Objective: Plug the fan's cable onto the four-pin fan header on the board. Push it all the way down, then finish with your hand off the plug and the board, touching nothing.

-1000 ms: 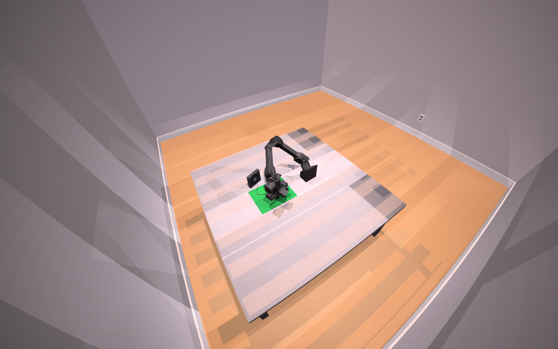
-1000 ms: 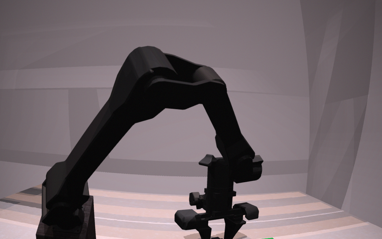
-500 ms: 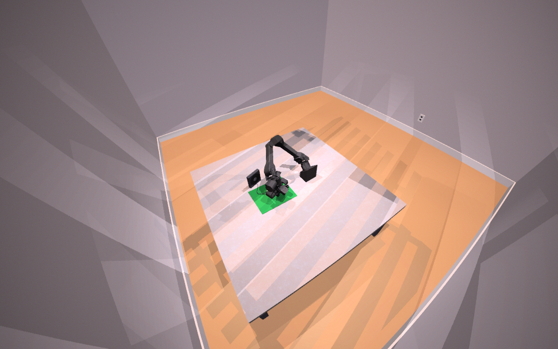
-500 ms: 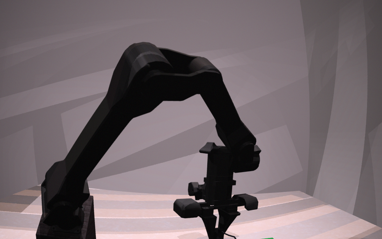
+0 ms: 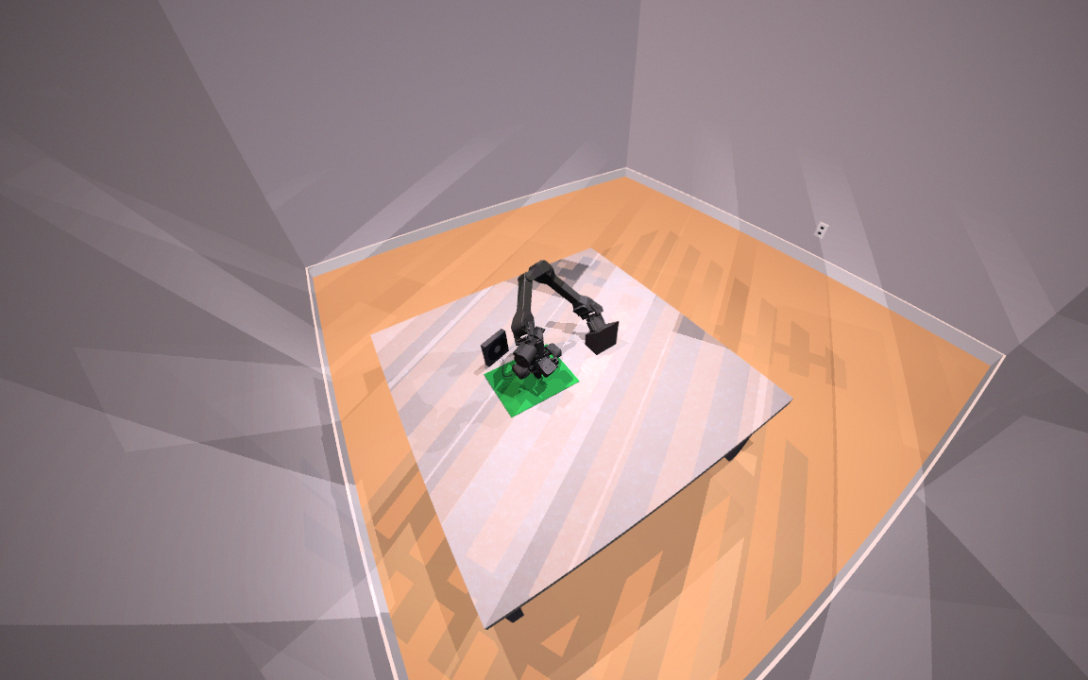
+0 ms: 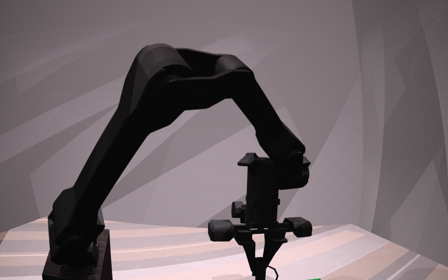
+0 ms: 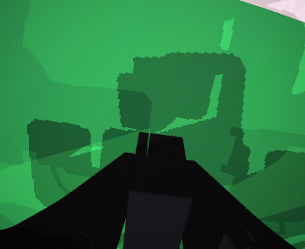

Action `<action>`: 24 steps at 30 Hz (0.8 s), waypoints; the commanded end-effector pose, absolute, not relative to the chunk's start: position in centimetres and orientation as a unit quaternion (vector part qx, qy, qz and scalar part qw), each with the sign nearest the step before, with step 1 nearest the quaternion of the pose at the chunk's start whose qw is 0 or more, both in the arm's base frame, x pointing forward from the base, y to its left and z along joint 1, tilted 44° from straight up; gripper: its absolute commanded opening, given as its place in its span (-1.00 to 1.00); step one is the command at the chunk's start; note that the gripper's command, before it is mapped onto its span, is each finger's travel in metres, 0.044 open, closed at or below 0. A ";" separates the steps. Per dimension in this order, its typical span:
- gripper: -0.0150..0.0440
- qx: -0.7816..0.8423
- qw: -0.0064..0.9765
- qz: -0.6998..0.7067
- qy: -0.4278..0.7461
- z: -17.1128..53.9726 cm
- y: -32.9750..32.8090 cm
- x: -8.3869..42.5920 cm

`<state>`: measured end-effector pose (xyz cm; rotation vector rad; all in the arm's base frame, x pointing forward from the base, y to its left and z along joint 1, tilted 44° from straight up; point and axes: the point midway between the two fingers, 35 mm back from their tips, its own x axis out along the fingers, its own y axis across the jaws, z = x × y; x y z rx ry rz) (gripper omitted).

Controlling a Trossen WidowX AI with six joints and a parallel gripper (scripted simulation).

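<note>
Plug (image 7: 157, 231) pinched in claw (image 7: 159, 166) above green board (image 7: 79, 41), fan (image 5: 495, 345) beside it

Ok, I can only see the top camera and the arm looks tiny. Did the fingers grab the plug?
Observer: Yes. In the wrist view the fingers are shut on the dark plug.
Operator: Is it on the pins?
Observer: I cannot tell. The wrist view shows only the green board beyond the plug, and no header is in sight.
Operator: Where does the wire go?
Observer: In the exterior view the cable curls out in a small loop right beside the fingertips.
</note>
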<state>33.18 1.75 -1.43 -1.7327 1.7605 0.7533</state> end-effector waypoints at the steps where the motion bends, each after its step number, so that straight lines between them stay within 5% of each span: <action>1: -0.49 -0.624 0.318 0.236 0.673 -0.9 1.2 33.3; 24: -0.49 -0.452 0.536 -0.045 0.712 1.8 -1.7 33.9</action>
